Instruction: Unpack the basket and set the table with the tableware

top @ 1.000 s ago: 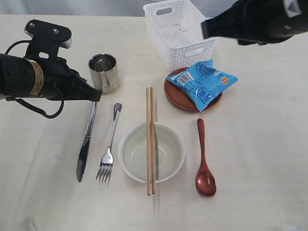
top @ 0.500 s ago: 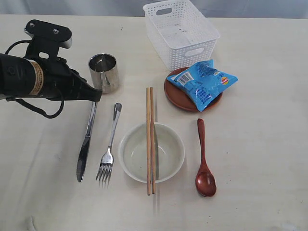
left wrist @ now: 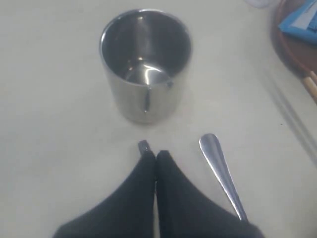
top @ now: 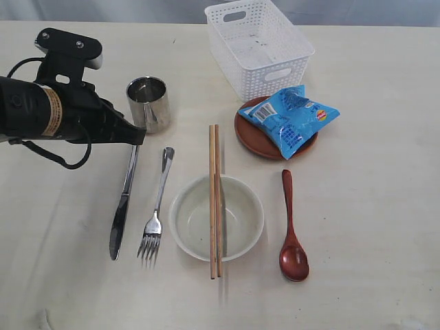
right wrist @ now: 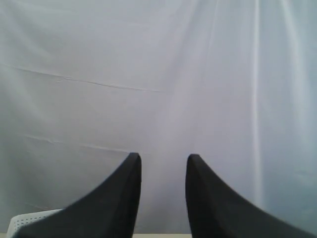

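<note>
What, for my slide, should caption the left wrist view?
Shut left gripper over the knife end, facing the cup, fork alongside.

cup [top: 148, 103]: shiny steel | spoon [top: 292, 234]: glossy wood | basket [top: 258, 45]: white perforated plastic | table [top: 371, 206]: matt

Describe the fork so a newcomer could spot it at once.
Find the cream bowl with chopsticks across it. Two steel utensils lie left of it in the exterior view; the fork is the nearer one. Its tines distinguish it from the knife.
</note>
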Controlling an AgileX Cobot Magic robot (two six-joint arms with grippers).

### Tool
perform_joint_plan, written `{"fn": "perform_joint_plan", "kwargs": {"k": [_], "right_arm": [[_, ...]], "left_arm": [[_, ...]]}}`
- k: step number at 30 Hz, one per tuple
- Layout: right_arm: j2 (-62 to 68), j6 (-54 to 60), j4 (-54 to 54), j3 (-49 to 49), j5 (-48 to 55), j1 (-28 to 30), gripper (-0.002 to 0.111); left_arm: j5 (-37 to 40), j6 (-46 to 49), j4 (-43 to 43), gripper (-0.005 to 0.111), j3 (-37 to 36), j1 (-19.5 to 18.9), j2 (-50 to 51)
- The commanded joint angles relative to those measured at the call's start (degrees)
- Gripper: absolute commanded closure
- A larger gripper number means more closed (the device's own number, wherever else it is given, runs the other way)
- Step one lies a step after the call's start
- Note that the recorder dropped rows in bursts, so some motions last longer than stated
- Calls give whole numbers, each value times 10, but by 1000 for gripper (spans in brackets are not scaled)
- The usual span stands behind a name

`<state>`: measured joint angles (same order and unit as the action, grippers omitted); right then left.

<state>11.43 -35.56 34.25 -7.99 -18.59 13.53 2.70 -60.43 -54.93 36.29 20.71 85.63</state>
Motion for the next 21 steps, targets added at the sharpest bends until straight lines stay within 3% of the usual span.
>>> {"fn": "perform_joint_plan", "kwargs": {"k": [1,5,10,12,21], "right_arm": [[-3,-4,2,20,-6,4,78],[-15,17,-22,44,7,4,78],[-37,180,-277,80,16,4,78],[-52,249,-342,80,74,4,78],[-102,308,-323,80,212,4,78]], "left_arm": [[6,3,0,107,1,-2,-3],[6,3,0,107,1,-2,-3],[6,3,0,107,1,-2,-3],[6,3,0,107,1,-2,-3],[6,3,0,107,1,-2,-3]]}}
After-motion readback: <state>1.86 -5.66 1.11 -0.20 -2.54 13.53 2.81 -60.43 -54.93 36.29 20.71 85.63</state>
